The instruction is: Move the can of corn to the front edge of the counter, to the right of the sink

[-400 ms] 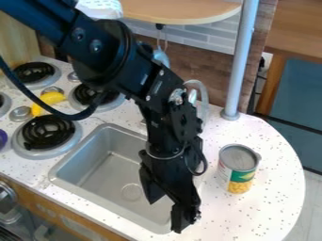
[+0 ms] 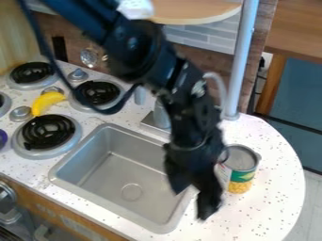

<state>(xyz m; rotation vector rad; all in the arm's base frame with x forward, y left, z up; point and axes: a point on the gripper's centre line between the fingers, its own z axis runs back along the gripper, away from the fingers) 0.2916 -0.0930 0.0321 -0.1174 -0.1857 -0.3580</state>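
Camera view: gripper (image 2: 190,205) over counter (image 2: 277,176), tiled wall (image 2: 202,39) behind.

Arm (image 2: 88,21): slants down from the view's top edge, bends at the large rounded joint (image 2: 141,52), then drops more steeply.
Cable (image 2: 108,112): loops beside the arm, sagging low before curving up toward the joint.
Wrist (image 2: 194,136): hangs below the bend, tilted slightly, looks blurred.
Gripper (image 2: 191,205): points downward over the counter (image 2: 267,207), in from its rounded end and toward its front edge.
Fingers (image 2: 209,202): stand apart, with a gap between the tips; reach to unequal heights in the view.
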